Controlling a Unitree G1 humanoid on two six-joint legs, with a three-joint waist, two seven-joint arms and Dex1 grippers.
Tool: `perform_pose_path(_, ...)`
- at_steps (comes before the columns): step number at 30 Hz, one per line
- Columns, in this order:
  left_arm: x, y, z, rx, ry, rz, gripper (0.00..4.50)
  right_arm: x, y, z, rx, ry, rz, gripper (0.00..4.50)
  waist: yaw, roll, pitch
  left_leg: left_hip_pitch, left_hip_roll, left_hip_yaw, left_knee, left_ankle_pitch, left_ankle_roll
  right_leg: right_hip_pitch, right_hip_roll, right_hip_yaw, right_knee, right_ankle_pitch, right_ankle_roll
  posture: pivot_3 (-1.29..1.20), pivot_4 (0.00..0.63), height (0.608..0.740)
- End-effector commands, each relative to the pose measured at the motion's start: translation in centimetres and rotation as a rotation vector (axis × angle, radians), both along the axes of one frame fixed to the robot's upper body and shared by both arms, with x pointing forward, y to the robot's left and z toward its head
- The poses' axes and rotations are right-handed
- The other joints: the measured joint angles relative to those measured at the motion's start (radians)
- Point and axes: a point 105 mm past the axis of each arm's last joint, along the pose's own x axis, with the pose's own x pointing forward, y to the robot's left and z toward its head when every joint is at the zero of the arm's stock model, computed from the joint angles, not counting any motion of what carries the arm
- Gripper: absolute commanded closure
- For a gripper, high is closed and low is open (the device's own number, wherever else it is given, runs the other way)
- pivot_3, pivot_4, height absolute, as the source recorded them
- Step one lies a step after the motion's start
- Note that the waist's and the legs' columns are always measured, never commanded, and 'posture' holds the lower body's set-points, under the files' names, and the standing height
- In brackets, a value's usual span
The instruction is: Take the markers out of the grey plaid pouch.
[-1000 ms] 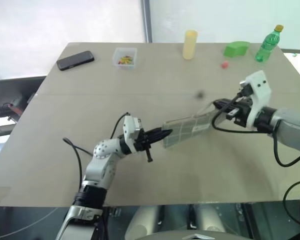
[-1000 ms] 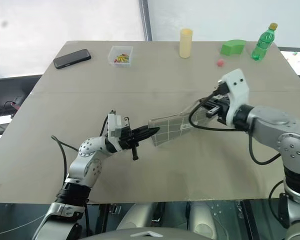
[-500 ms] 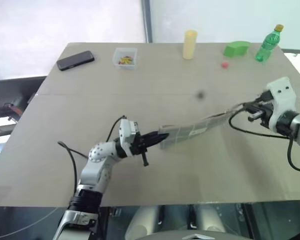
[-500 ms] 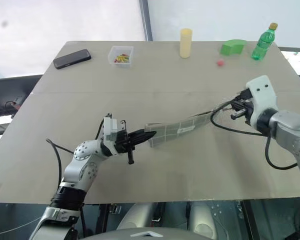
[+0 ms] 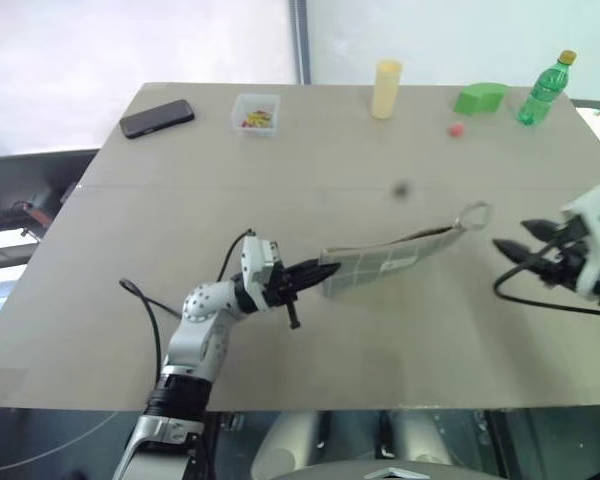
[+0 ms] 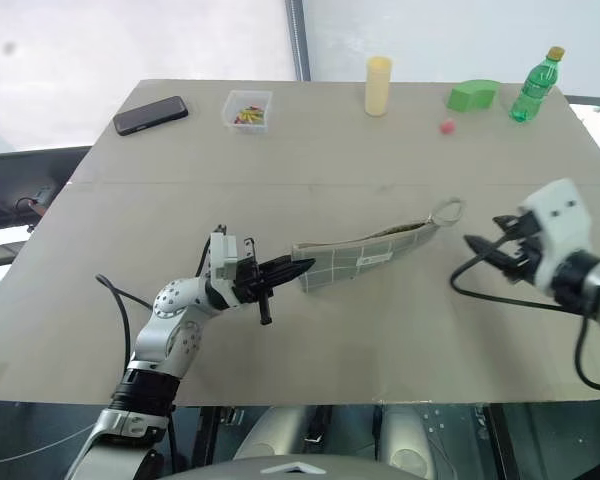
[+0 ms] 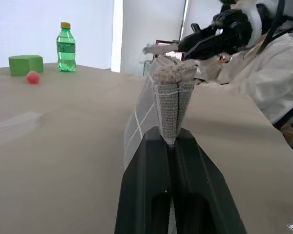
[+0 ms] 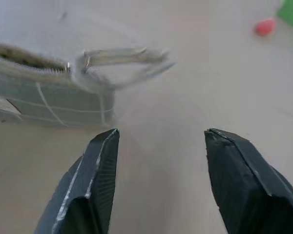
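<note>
R hand [image 5: 513, 248] open, off pouch [image 5: 385, 262].

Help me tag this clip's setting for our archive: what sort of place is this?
Probably a lab or test room rather than a home: a plain beige table by a pale wall, set with scattered props such as a green bottle, a yellow cylinder and a black phone, and a person in white alongside.

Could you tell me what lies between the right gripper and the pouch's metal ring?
Only bare table: the right gripper stands apart from the ring, in the left eye view.
</note>
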Motion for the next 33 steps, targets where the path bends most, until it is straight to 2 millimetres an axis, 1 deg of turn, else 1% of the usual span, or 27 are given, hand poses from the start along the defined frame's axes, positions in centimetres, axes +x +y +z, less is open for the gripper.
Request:
perform_pose_path(1, 0.0, -0.2, 0.3, 0.004, -0.032, -0.015, 4.5, -0.5, 2.3, 3.6, 0.025, -0.123, 0.099, 1.76, -0.005, 0.0, 0.0, 0.0, 0.0, 0.0, 0.0, 0.0, 0.0, 0.0, 0.0, 0.0, 0.0, 0.0, 0.0, 0.0, 0.15, 0.74)
perform_pose_path(2, 0.1, -0.3, 0.3, 0.005, -0.034, -0.018, 4.5, -0.2, 3.3, 3.8, 0.043, -0.126, 0.121, 1.76, -0.011, 0.0, 0.0, 0.001, 0.001, 0.0, 0.0, 0.0, 0.0, 0.0, 0.001, 0.0, 0.0, 0.0, 0.0, 0.0, 0.15, 0.74)
perform_pose_path(3, 0.1, -0.3, 0.3, 0.004, -0.036, -0.021, 4.5, 0.0, 4.8, 3.6, 0.048, -0.115, 0.167, 2.26, -0.012, 0.0, 0.0, 0.001, 0.001, 0.0, 0.0, 0.0, 0.0, 0.0, 0.001, 0.001, 0.0, 0.0, 0.0, 0.0, 0.15, 0.74)
perform_pose_path(4, 0.1, -0.4, 0.3, 0.004, -0.038, -0.023, 4.5, 0.1, 5.8, 3.4, 0.049, -0.106, 0.197, 2.39, -0.013, 0.0, 0.0, 0.001, 0.001, -0.001, 0.0, 0.0, 0.0, 0.0, 0.001, 0.0, 0.0, 0.0, 0.0, 0.0, 0.15, 0.74)
perform_pose_path(5, 0.1, -0.4, 0.3, 0.003, -0.039, -0.025, 4.5, 0.2, 7.0, 3.1, 0.054, -0.096, 0.234, 2.99, -0.015, 0.0, 0.0, 0.001, 0.001, -0.001, 0.0, 0.0, 0.0, 0.0, 0.001, 0.0, 0.0, 0.0, 0.0, 0.0, 0.15, 0.74)
perform_pose_path(6, 0.1, -0.6, 0.4, 0.0, -0.043, -0.03, 4.5, 0.4, 8.0, 2.4, 0.058, -0.078, 0.262, 3.46, -0.015, 0.0, 0.0, 0.001, 0.001, -0.001, 0.0, 0.0, 0.0, 0.0, 0.001, 0.0, 0.0, 0.0, -0.001, 0.0, 0.15, 0.74)
perform_pose_path(7, 0.0, -0.6, 0.4, -0.002, -0.045, -0.033, 4.5, 0.6, 8.7, 2.0, 0.061, -0.066, 0.276, 3.89, -0.015, 0.0, 0.0, 0.001, 0.001, -0.001, 0.0, 0.0, 0.0, 0.0, 0.001, 0.0, 0.0, 0.0, -0.001, 0.0, 0.15, 0.74)
perform_pose_path(8, 0.0, -0.7, 0.4, -0.004, -0.047, -0.035, 4.5, 0.8, 9.3, 1.4, 0.054, -0.05, 0.291, 4.44, -0.013, 0.0, 0.0, 0.001, 0.001, -0.001, 0.0, 0.0, 0.0, 0.0, 0.001, 0.0, 0.0, 0.0, -0.001, 0.0, 0.15, 0.74)
perform_pose_path(9, -0.1, -0.8, 0.5, -0.005, -0.049, -0.036, 4.5, 0.8, 9.9, 0.6, 0.038, -0.028, 0.31, 4.44, -0.01, 0.0, 0.0, 0.0, 0.0, -0.001, 0.0, 0.0, 0.0, -0.001, 0.001, 0.0, 0.0, 0.0, -0.001, 0.0, 0.15, 0.74)
perform_pose_path(11, -0.2, -0.7, 0.5, -0.006, -0.05, -0.036, 4.5, 0.8, 10.7, -0.4, 0.024, -0.002, 0.334, 4.44, -0.009, 0.0, 0.0, 0.0, -0.001, -0.002, 0.0, 0.001, -0.001, -0.001, 0.0, 0.0, 0.0, 0.0, -0.001, 0.0, 0.15, 0.74)
perform_pose_path(19, -0.8, -0.7, 0.5, -0.005, -0.05, -0.034, 4.5, 1.1, 11.3, -2.4, -0.036, 0.061, 0.373, 4.44, -0.013, 0.0, 0.0, 0.0, -0.002, -0.002, 0.0, 0.001, -0.001, 0.0, 0.0, 0.001, -0.002, 0.0, 0.0, 0.0, 0.15, 0.74)
perform_pose_path(23, -0.9, -0.9, 0.8, -0.017, -0.042, -0.026, 4.5, 0.7, 11.6, -3.5, -0.097, 0.097, 0.421, 4.44, -0.014, 0.0, 0.0, 0.0, -0.002, -0.002, 0.0, -0.001, 0.002, 0.0, 0.0, 0.001, -0.002, 0.0, 0.0, 0.0, 0.15, 0.74)
perform_pose_path(26, -0.8, -0.9, 1.0, -0.03, -0.031, -0.014, 4.5, 0.4, 11.5, -3.6, -0.127, 0.103, 0.443, 4.44, -0.014, 0.0, 0.0, 0.0, -0.002, -0.002, 0.001, -0.001, 0.001, 0.0, 0.0, 0.001, -0.002, 0.0, 0.0, 0.0, 0.15, 0.74)
perform_pose_path(30, -0.7, -0.8, 1.2, -0.032, -0.026, -0.005, 4.5, 0.0, 11.0, -2.8, -0.134, 0.095, 0.451, 4.44, -0.014, 0.0, 0.0, 0.0, -0.002, -0.002, 0.001, 0.0, -0.001, 0.0, 0.0, 0.001, -0.002, 0.0, 0.0, 0.0, 0.15, 0.74)
perform_pose_path(33, -0.6, -0.8, 1.3, -0.037, -0.018, -0.003, 4.5, -0.3, 10.7, -2.6, -0.143, 0.098, 0.457, 4.44, -0.012, 0.0, 0.0, 0.0, -0.002, -0.002, 0.001, 0.0, 0.001, 0.0, 0.0, 0.001, -0.002, 0.0, 0.0, 0.0, 0.15, 0.74)
